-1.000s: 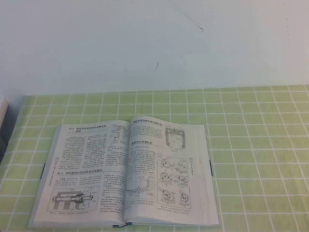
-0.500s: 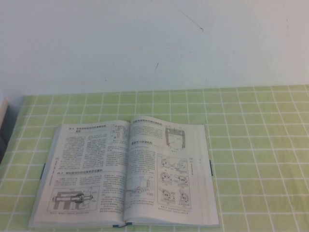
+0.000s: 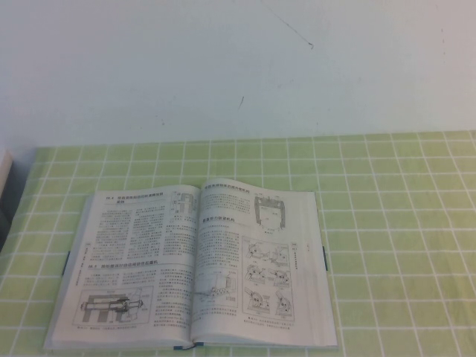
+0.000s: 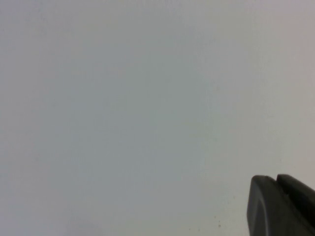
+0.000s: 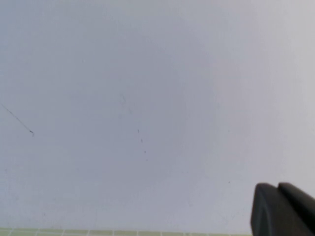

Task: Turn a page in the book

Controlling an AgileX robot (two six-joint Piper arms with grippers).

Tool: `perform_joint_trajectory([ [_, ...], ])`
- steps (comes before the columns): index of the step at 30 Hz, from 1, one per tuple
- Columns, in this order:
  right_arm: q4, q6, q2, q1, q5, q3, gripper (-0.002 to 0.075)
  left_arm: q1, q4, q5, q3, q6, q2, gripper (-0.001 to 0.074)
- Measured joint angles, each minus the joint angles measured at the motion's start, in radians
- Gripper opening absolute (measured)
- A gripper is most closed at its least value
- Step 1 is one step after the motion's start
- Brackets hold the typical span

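Observation:
The book lies open on the green checked table at the front left in the high view. Its right-hand leaf is the page, which has a U-shaped diagram and a boxed grid of drawings and lies flat. The left-hand leaf carries text and a cylinder drawing. A blue ribbon shows at the spine's near end. Neither gripper appears in the high view. My left gripper is shut and faces a blank white wall. My right gripper is shut and faces the wall, with a strip of green table below.
The green checked tablecloth stretches to the right of the book. A white wall stands behind the table. A pale and dark object sits at the table's left edge.

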Motion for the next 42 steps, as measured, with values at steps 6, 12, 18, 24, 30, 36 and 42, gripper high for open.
perform_joint_trajectory([
  [6, 0.0, 0.013, 0.0, 0.0, -0.016, 0.0, -0.0003, 0.0, 0.0, 0.013, 0.0, 0.0, 0.0, -0.0004],
  [12, 0.002, 0.013, 0.0, 0.0, 0.007, 0.0, -0.0003, 0.0, 0.0, 0.179, 0.0, -0.008, 0.0, -0.0004],
  [18, 0.002, 0.015, 0.0, 0.0, 0.172, 0.0, -0.0003, 0.0, 0.0, 0.332, 0.0, -0.012, 0.0, -0.0004],
  [24, 0.002, 0.015, 0.0, 0.0, 0.245, 0.0, -0.0003, 0.0, 0.0, 0.361, 0.002, -0.016, 0.0, -0.0004],
  [30, 0.002, 0.015, 0.0, 0.0, 0.249, 0.0, -0.0003, 0.0, 0.0, 0.358, 0.002, -0.022, 0.0, -0.0004],
  [36, 0.002, 0.016, 0.0, 0.0, 0.198, 0.0, -0.0003, 0.0, 0.0, 0.273, 0.002, -0.043, 0.0, -0.0004],
  [42, 0.002, 0.02, 0.0, 0.0, 0.153, 0.0, -0.0003, 0.0, 0.0, 0.138, 0.002, -0.049, 0.0, -0.0004],
])
